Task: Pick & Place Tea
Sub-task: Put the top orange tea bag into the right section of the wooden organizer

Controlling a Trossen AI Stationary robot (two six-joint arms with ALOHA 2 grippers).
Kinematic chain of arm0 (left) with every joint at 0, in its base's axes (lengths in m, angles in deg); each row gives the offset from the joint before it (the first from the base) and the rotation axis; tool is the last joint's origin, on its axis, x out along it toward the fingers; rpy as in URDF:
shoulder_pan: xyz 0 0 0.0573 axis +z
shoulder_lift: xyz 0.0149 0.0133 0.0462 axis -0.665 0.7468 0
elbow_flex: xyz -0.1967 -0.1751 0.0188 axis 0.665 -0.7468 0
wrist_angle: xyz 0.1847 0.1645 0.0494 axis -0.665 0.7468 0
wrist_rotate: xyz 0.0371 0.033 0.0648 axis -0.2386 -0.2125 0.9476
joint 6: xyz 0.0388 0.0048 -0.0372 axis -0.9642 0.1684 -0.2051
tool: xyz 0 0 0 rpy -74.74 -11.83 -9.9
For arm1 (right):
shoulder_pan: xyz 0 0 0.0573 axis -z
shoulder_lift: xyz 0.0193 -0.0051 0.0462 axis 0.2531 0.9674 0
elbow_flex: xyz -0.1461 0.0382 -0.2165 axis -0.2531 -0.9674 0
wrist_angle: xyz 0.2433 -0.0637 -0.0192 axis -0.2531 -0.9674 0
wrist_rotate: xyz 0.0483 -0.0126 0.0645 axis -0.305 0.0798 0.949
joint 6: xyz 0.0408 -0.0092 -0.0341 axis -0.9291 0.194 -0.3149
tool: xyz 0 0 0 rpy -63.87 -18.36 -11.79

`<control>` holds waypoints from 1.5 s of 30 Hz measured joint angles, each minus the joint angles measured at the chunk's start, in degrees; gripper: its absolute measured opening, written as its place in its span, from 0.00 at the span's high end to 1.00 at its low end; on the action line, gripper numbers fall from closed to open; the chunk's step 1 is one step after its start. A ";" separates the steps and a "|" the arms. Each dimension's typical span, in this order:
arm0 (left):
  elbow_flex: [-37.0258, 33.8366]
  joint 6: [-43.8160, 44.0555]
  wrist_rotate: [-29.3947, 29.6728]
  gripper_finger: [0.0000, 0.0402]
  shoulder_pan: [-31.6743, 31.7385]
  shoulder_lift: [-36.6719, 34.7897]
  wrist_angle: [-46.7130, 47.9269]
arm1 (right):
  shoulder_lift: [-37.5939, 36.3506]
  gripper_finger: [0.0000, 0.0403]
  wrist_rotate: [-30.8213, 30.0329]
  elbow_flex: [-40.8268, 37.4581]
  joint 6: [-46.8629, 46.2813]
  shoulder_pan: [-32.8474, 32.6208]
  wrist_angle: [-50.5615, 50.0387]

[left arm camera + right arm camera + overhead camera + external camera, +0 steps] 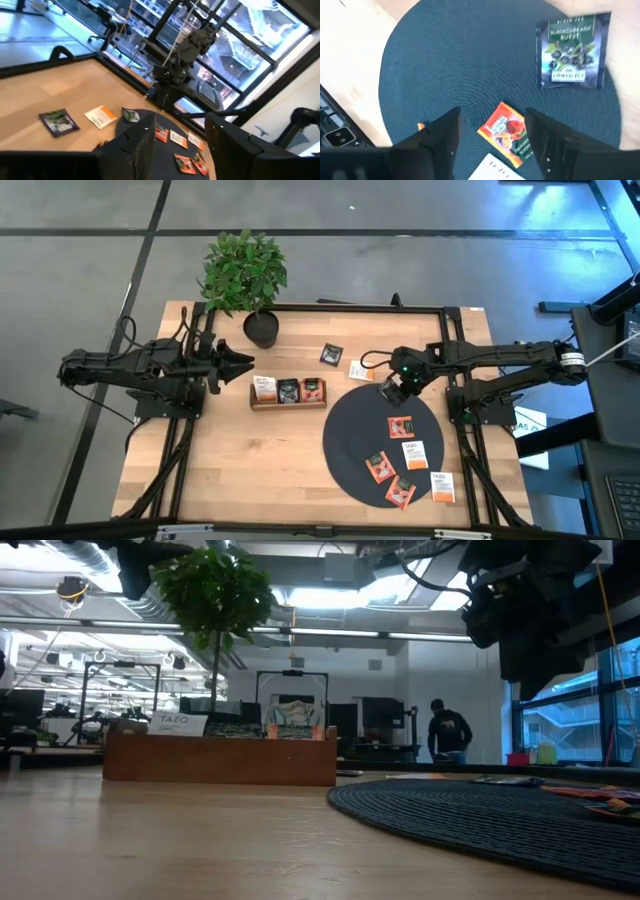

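**Inspector:** Start at the working end. Right end effector point(492, 137)?

**Assistant:** Fingers apart, nothing between them. It hangs above the far edge of the large round dark woven mat point(470, 65), clear of the surface. Beneath it lie a dark grey-black square sachet with a berry print point(573, 51) and a red-orange square sachet with a fruit print point(509, 132). The corner of a white sachet shows beside the red-orange one.

**Inspector:** Left end effector?

**Assistant:** The left end effector point(238, 362) waits at the left of the pale wooden desk point(220, 470), fingers spread, empty.

**Inspector:** Where is the rest of the tea?

**Assistant:** More red-orange and white sachets point(400, 455) lie scattered on the near half of the mat, one white one at its rim. Two lie on bare desk beyond the mat: a dark one point(331, 354) and a white one with orange print point(359, 369). The brown wooden three-compartment tray point(288, 403) holds one sachet per compartment, standing on edge. A potted green plant point(247, 275) stands at the far edge.

**Inspector:** Handling assessment?

**Assistant:** In my judgement, the sachets are very light, thin and pliable, with a slick wrapper. Lying flat, they offer little to grip. I would pinch across opposite edges, fingertips pressed to the mat, which likely gives slightly. Risks: the sachet sliding, buckling, or a neighbour being dragged along.
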 joint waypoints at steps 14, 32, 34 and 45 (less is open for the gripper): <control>3.69 -10.25 -5.75 0.65 0.72 23.23 -19.06 | -2.57 0.44 -3.63 0.00 -14.99 -10.91 -5.74; 42.88 -24.65 -17.53 1.00 -1.26 73.94 -18.45 | -14.25 0.44 -16.23 -11.18 -39.46 -30.15 1.18; 46.12 -23.76 -17.51 0.99 -1.58 79.10 -18.53 | -14.32 0.44 -16.30 -13.05 -40.07 -30.56 3.58; 64.49 -18.79 -16.42 1.00 -2.60 103.00 -18.87 | -14.29 0.44 -15.08 -15.73 -40.99 -31.00 4.57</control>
